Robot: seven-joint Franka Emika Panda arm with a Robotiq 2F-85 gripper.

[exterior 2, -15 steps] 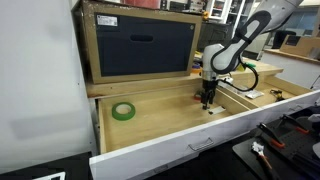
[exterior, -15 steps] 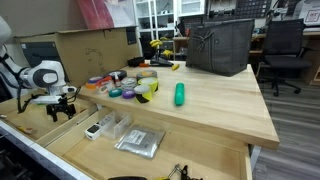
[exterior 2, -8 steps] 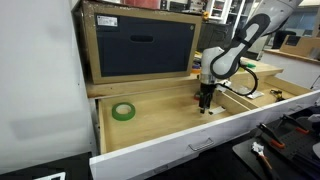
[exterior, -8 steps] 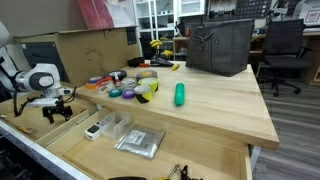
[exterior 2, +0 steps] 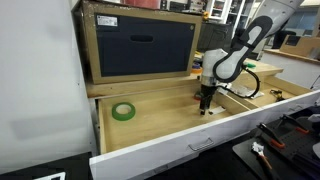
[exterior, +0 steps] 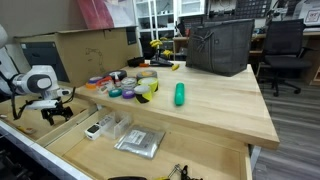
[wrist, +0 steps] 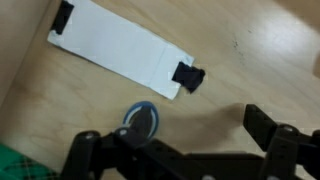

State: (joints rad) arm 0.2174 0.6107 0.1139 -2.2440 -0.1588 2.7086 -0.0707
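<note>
Gripper (exterior 2: 205, 102): we find the fingers spread wide, empty, low over the drawer (exterior 2: 150, 128) floor | White strip (wrist: 120, 48): flat on the wood ahead of the fingers, long axis upper left to lower right in wrist view, black clip at each end | Blue disc (wrist: 143, 120): just beside the strip

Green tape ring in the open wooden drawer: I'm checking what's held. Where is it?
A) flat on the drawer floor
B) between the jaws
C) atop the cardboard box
A: the green tape ring lies flat on the wooden drawer floor, apart from the open gripper.
</note>
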